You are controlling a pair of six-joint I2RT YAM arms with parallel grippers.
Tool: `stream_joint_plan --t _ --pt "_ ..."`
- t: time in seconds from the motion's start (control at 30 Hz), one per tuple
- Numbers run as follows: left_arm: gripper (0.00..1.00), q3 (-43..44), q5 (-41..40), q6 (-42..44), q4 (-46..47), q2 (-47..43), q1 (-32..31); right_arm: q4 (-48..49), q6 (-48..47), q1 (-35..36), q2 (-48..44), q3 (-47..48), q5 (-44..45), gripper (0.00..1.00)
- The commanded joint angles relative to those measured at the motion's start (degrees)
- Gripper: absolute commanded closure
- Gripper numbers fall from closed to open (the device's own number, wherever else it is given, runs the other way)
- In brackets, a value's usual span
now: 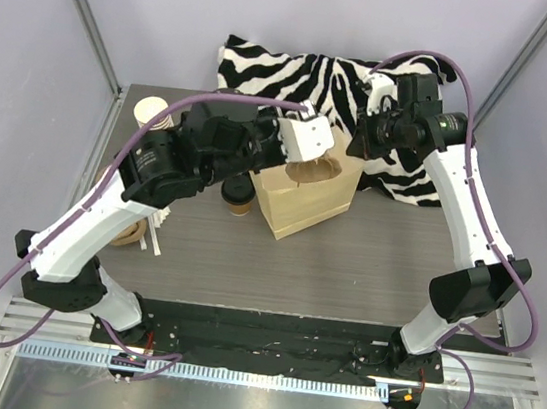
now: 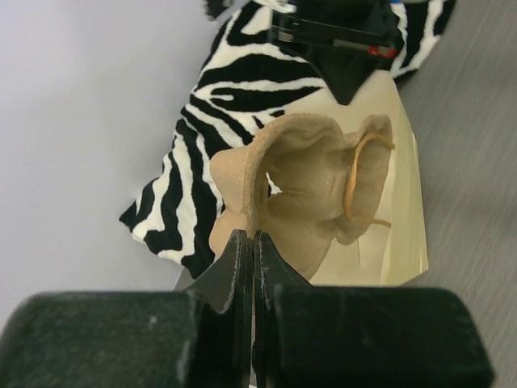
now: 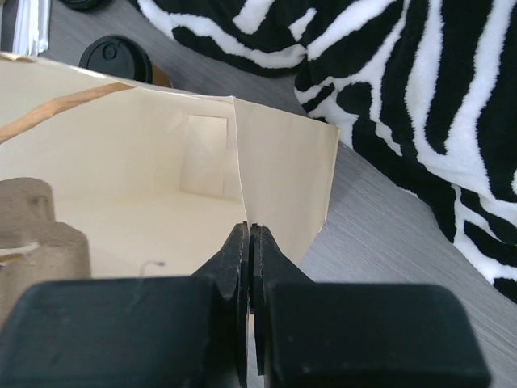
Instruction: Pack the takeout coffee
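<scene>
Takeout coffee (image 3: 115,58), brown with black lid, stands beside bag (image 1: 303,206); left gripper (image 2: 254,242) pinches carrier (image 2: 299,186), right gripper (image 3: 249,234) the bag.

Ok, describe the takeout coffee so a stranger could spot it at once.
Find the open paper bag mid-table, before the zebra-striped cloth. The takeout coffee stands just left of it: a small brown cup with a black lid, unlike the unlidded white-rimmed cups farther left.
</scene>
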Motion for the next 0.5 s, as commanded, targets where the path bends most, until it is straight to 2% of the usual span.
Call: stream_joint_plan --t 0.0,0.17,0.37,0.47 --pt "1.0 0.19 2.98 6.13 -5.59 -0.53 -3.21 -3.25 -5.99 0.41 -2.91 1.82 -5.9 0.99" --pt "1.0 -0.34 2.29 10.96 -8.07 0.0 -7.08 -5.46 -14.0 1.11 -5.11 0.68 -11.8 0.99" --pt "1.0 2.64 -0.36 13.6 -7.09 2.1 -7.79 -9.15 -24.28 2.78 -5.64 1.9 -13.82 0.99" --pt "1.0 2.91 -0.53 14.92 -7.97 2.64 -7.79 -9.68 -26.48 4.01 -5.46 1.99 -13.92 0.99"
